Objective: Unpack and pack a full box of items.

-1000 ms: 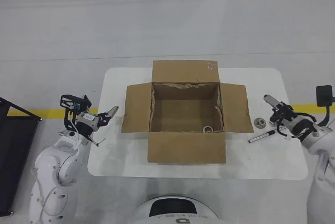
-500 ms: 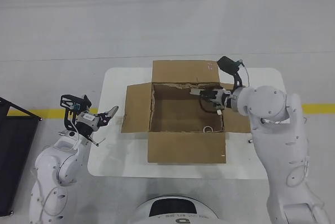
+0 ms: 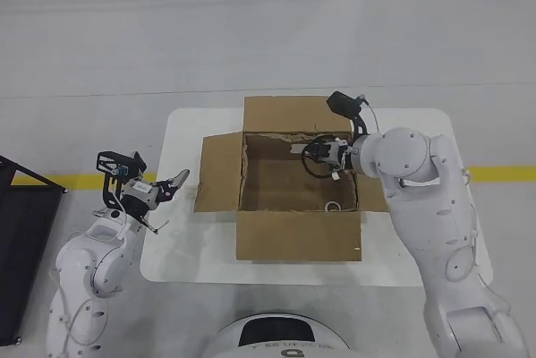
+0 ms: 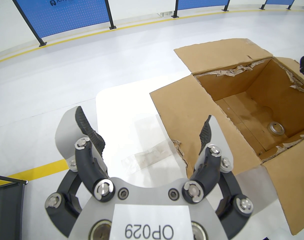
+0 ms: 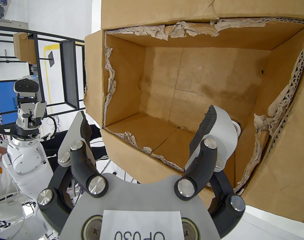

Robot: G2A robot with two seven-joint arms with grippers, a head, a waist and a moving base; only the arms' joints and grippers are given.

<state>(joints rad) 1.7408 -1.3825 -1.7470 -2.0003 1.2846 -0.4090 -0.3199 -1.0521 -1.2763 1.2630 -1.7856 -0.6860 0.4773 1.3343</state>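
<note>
Top: box [image 3: 299, 234] centre of table [image 3: 187, 259], flaps out; ring [image 3: 333, 207] on its floor at 5 o'clock. Right gripper [image 3: 317, 159] over the 1 o'clock corner, left gripper [image 3: 180, 179] at 9. Left wrist: fingers apart, empty. Right wrist: fingers apart, empty, above box.

**Right arm swings in over the box**

A second ago the right gripper [image 3: 318, 159] was out over the right end of the white table [image 3: 429, 125]. It has since crossed to the open brown cardboard box [image 3: 299, 234]. Half a second ago it was above the box's right-hand wall. It now sits slightly further in, over the far right part of the opening.
</note>
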